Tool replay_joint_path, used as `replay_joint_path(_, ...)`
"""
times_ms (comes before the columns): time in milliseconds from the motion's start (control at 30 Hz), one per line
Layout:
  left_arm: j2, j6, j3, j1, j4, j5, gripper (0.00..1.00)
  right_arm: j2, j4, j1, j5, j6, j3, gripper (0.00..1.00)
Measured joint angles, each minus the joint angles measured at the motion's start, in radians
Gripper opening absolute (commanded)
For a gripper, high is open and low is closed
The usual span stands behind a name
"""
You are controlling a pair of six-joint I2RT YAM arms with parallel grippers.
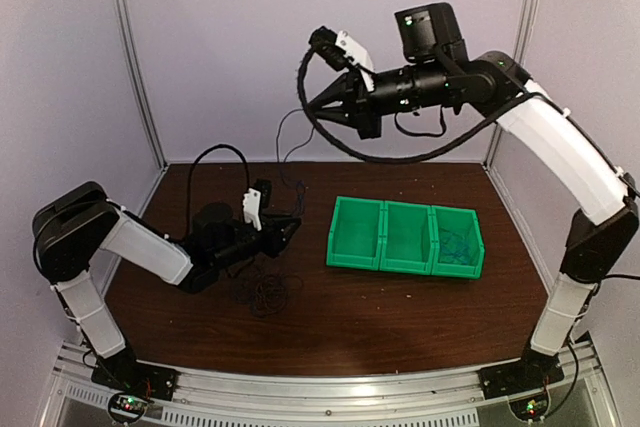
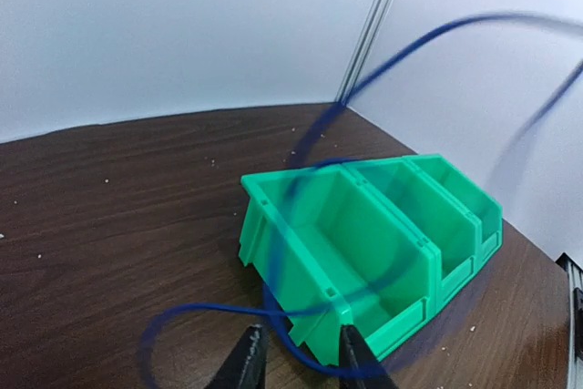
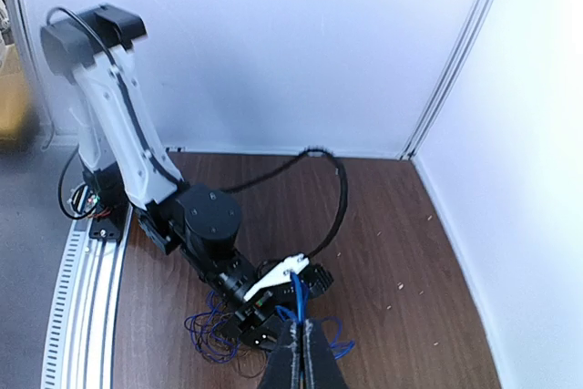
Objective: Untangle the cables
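Blue cable [image 2: 428, 35], blurred and close to the lens, sweeps past our left gripper [image 2: 302, 362], whose jaws stand apart with the strand running through the gap, unclamped as far as we can judge. Our right gripper [image 3: 301, 353], high above the table, is pinched closed on a blue strand that drops from its tips toward the tangle [image 1: 265, 292] of thin black and blue cables lying on the table just in front of the left arm. We judge the wires feather-light, limp and a little springy, apt to slip or snag. A hold on a free run clear of the knot looks best. Near them to the right stand three joined green bins [image 1: 355, 252], the far-right one holding some thin wire. Dark wood-grain table [image 1: 400, 317], flecked with pale specks, is enclosed by pale walls [image 1: 230, 37] and metal posts [image 1: 135, 67].
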Motion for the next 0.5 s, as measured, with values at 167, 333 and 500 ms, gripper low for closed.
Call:
replay_joint_path(167, 0.072, 0.0, 0.045, 0.0, -0.03, -0.026, 0.25, -0.157, 0.002, -0.057, -0.016, -0.032, 0.013, 0.0)
replay_joint_path(333, 0.126, 0.001, 0.115, 0.002, -0.106, -0.045, 0.27, -0.222, 0.003, -0.245, -0.065, -0.026, 0.049, 0.0)
replay_joint_path(500, 0.157, 0.001, 0.134, 0.013, -0.175, -0.05, 0.35, -0.229, -0.002, -0.374, -0.102, -0.018, 0.066, 0.0)
